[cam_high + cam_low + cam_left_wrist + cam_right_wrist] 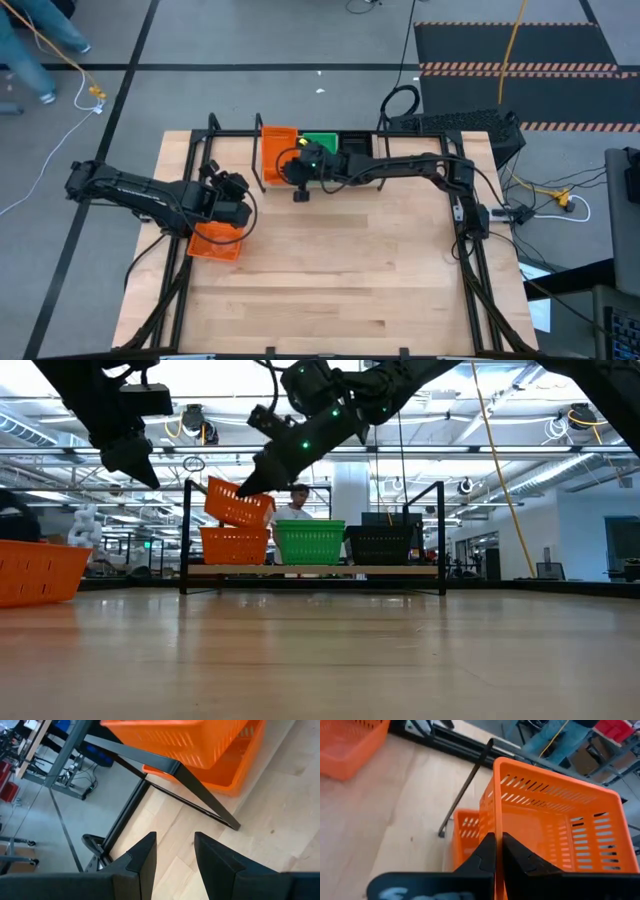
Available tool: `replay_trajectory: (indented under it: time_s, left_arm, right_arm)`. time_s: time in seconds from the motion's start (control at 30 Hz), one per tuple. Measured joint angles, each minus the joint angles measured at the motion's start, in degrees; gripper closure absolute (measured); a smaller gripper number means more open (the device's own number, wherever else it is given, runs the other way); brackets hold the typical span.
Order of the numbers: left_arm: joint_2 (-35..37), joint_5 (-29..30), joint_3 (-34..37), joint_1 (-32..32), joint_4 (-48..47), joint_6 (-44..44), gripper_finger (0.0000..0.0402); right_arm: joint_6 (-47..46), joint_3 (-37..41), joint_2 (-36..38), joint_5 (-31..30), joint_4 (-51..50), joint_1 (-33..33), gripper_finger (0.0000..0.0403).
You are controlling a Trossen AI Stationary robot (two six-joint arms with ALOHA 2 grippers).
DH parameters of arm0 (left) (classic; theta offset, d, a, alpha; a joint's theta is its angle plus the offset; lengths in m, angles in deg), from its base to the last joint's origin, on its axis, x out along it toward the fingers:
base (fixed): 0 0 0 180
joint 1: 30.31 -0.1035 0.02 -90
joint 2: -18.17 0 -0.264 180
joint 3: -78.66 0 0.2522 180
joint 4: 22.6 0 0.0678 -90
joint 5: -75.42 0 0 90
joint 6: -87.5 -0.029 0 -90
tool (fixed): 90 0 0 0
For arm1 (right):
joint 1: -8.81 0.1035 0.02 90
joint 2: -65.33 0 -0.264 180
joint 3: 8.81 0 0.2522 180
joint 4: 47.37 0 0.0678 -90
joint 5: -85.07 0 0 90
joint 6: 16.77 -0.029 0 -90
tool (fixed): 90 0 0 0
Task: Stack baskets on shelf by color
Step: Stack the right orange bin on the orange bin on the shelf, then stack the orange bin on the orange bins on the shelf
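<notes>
Above shelf, right gripper pinches tilted orange basket; left gripper hangs open, empty

Shelf bearing orange basket, green basket and black basket upright in a row; second orange basket tilted above the first; third orange basket well apart from shelf.
</notes>
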Motion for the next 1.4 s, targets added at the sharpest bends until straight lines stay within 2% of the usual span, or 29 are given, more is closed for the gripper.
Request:
replay_trajectory:
  time_s: [0.37, 0.6, 0.87, 1.07, 1.27, 1.4]
  left_arm:
    - [0.01, 0.0, 0.0, 0.0, 0.02, 0.1, 0.0266]
    - [0.02, 0.0, 0.0, 0.0, 0.02, 0.44, 0.0266]
    - [0.02, -0.02, 0.0, 0.0, 0.0, 0.44, 0.0266]
    - [0.02, -0.11, 0.0, 0.0, -0.04, 0.2, 0.0266]
    - [0.01, -0.31, 0.0, 0.03, -0.07, 0.3, 0.0266]
    - [0.0, -1.53, 0.0, 0.17, -0.52, 1.77, 0.0266]
  right_arm:
    - [-4.07, 0.09, -0.21, 0.0, -1.55, 0.33, 0.039]
    - [-4.63, 0.09, -0.2, -2.96, -1.91, 0.31, 0.0332]
    - [-4.98, 0.09, -0.2, -2.7, -0.9, 1.59, 0.0264]
    - [-4.86, 0.31, -1.28, 1.67, -2.6, 5.83, 0.0268]
    - [-1.05, 0.81, -4.53, -9.11, -0.63, 7.52, 0.0279]
    - [-1.17, 0.79, -5.55, -9.26, -2.44, 7.79, 0.028]
